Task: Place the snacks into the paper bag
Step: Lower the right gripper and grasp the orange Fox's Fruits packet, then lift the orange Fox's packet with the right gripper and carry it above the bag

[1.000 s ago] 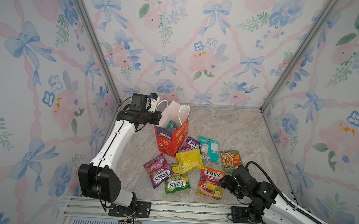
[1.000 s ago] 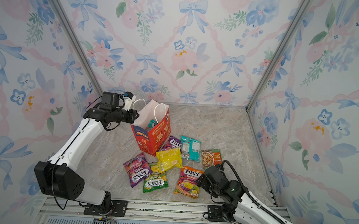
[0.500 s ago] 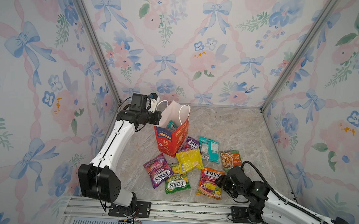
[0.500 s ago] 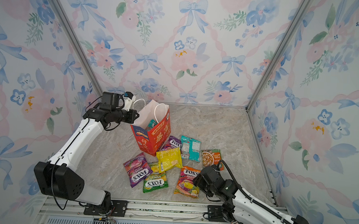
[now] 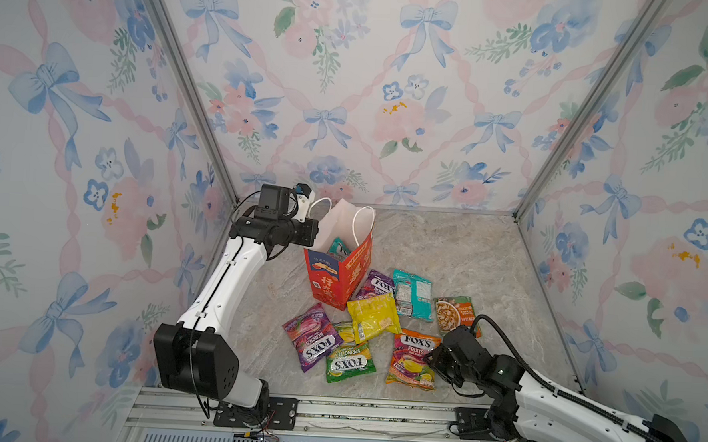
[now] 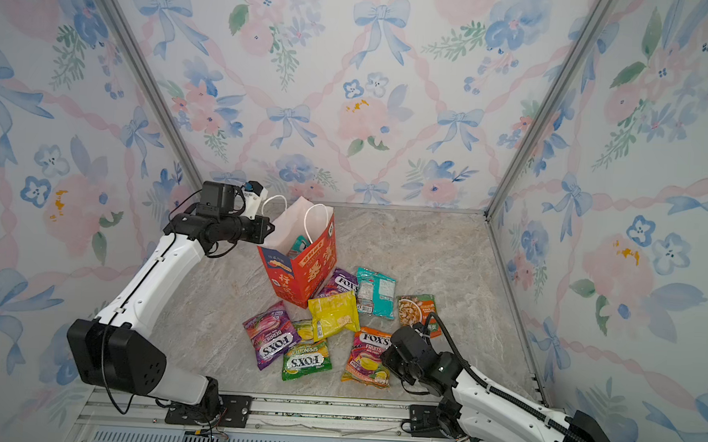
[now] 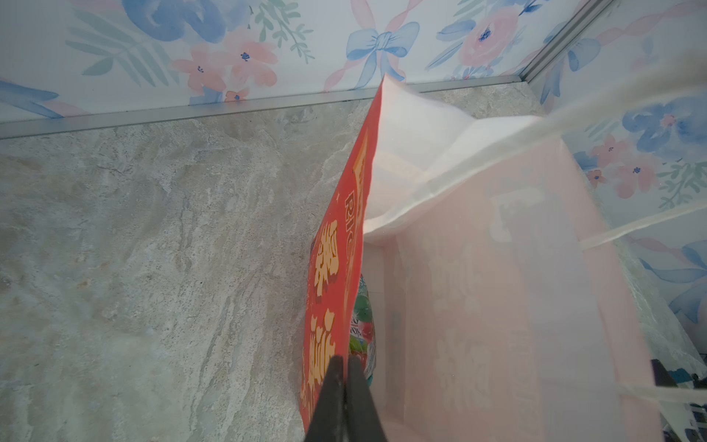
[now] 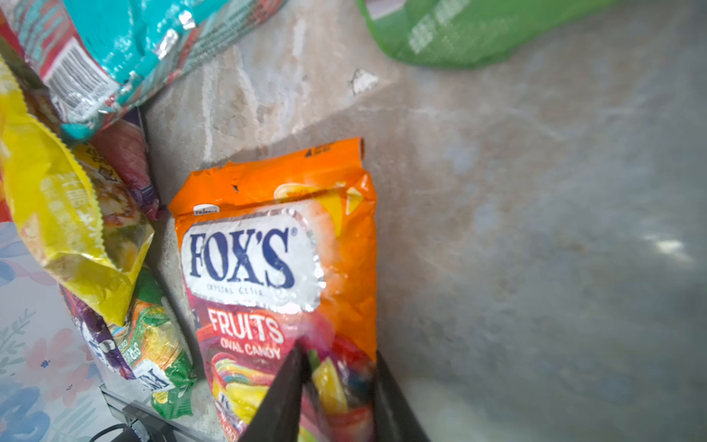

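one orange fox's packet, on the counter nearest the right arm, is bracketed at its near end by the right fingers, clamping unconfirmed, its long axis running away from them, while the paper bag is pinched at its wall by the closed left fingers.

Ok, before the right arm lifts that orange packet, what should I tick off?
1. Left gripper pinches the bag by its wall: ok.
2. Bag upright, mouth open: ok.
3. Right gripper straddles the orange packet: ok.
4. Grip firm enough to lift: cannot tell.
5. Nothing lies on the orange packet; the yellow packet is beside it, not on it: ok.
6. Room in the bag; only one teal packet shows inside: ok.
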Controlling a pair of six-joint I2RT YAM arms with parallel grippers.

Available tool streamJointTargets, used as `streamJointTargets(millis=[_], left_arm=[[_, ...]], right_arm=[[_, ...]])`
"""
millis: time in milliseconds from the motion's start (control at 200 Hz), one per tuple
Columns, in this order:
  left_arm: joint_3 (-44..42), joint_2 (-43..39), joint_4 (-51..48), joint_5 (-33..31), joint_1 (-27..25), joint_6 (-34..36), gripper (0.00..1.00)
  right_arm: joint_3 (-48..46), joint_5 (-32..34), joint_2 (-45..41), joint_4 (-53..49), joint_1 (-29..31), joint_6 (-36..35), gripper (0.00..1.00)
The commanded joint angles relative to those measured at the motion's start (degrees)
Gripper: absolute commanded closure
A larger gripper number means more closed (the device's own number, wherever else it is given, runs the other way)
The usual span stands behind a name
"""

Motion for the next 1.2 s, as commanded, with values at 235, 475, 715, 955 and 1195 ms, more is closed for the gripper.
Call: streamJointTargets(millis=[235, 475, 715, 955, 1195], left_arm=[[-1.1, -1.0, -1.8, 0.4, 0.0, -1.2, 1.0], [-1.4, -1.1, -1.8, 0.6, 0.0, -1.1, 1.0], [-1.7, -1.1, -1.7, 0.7, 0.0, -1.1, 1.0], [-2.0, -1.3, -1.7, 0.4, 0.0, -0.9, 1.0], [-2.0, -1.1, -1.7, 1.0, 0.0, -0.9, 1.0]], right_arm=[[6.5, 3.7, -0.4, -6.0, 0.7, -3.6, 1.0], [15.5, 5.4, -0.1, -11.3, 0.6, -8.2, 1.0], [25.7, 8.8, -0.3, -17.4, 0.6, -13.1, 1.0], [35.8, 13.5, 3.8, -18.7, 0.0, -19.5, 1.0], [48.2, 17.0, 11.7, -10.6, -2.0, -28.9, 1.0]])
